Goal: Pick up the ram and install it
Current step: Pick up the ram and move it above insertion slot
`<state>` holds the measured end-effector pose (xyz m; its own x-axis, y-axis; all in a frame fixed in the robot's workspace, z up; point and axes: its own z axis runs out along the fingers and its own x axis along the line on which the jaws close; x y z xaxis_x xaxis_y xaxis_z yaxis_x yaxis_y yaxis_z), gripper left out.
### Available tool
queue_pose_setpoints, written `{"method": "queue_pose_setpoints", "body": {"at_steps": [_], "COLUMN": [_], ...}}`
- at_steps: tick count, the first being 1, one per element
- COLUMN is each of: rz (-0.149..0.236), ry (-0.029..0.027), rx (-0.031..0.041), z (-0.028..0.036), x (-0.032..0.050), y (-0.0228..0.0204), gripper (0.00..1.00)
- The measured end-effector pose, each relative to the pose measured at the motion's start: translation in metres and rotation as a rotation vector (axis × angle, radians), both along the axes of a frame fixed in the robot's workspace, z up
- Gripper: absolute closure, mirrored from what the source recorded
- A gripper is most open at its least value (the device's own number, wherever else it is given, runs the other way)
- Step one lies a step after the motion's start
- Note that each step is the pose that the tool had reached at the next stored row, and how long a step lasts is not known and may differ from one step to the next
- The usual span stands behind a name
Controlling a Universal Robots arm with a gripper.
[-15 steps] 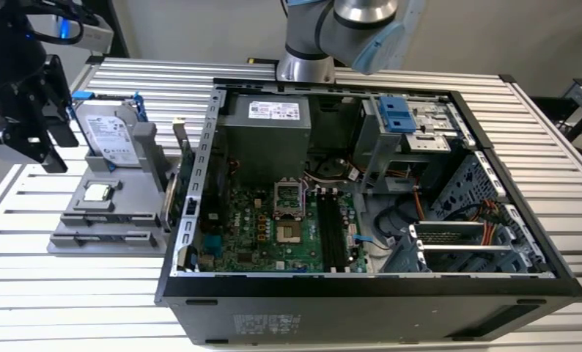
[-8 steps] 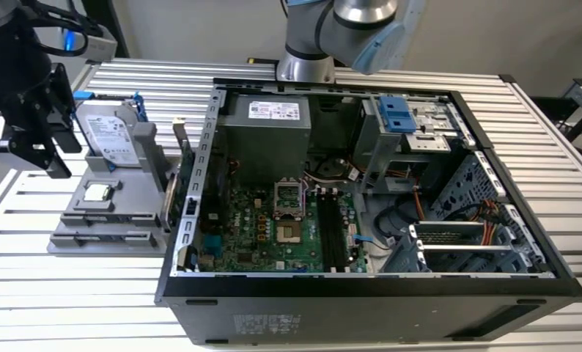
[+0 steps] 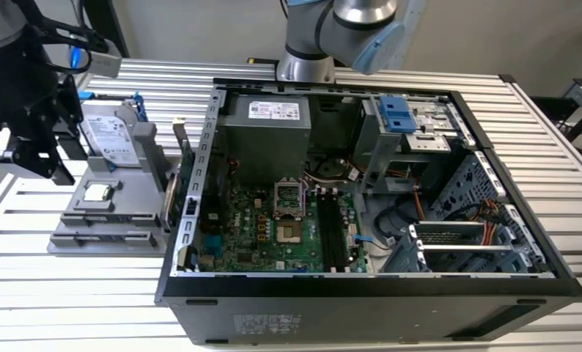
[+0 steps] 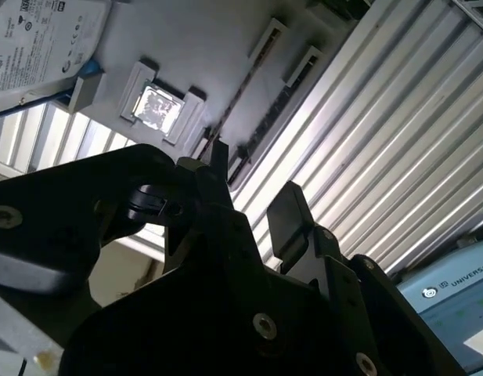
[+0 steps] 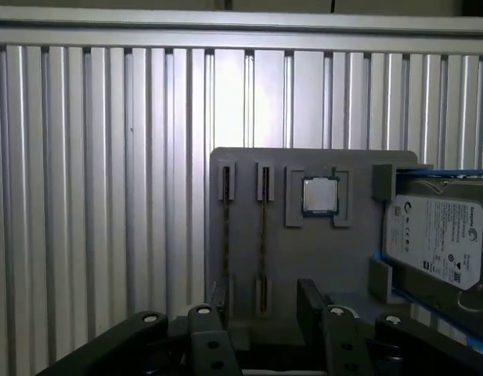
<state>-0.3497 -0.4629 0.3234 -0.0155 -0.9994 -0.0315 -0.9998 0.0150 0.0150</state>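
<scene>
Gripper [image 5: 264, 301] spread wide, empty, hovering over grey holder [image 5: 319, 258]. Ram [image 5: 263, 235] stands on edge in holder, lined up with finger gap. Risk: off-centre descent, so finger clips neighbouring slot [image 5: 225, 227]; thin stick tilts, slips.

The exterior view looks steeply down on the computer case [image 3: 369, 308] and parts tray [image 3: 95, 220]. Both wrist views, nearer, face that tray [image 5: 351, 251] [image 4: 210, 47] past the gripper [image 5: 263, 301] [image 4: 253, 188].
</scene>
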Motion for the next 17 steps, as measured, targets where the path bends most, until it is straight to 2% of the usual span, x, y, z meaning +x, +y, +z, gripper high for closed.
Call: {"method": "queue_pose_setpoints", "body": {"at_steps": [12, 17], "rz": [-0.003, 0.003], "ry": [0.0000, 0.0001], "rx": [-0.0001, 0.0000], "z": [-0.0217, -0.0306], "x": [0.0010, 0.0019], "y": [-0.0017, -0.0061], "gripper": [0.00, 0.00]}}
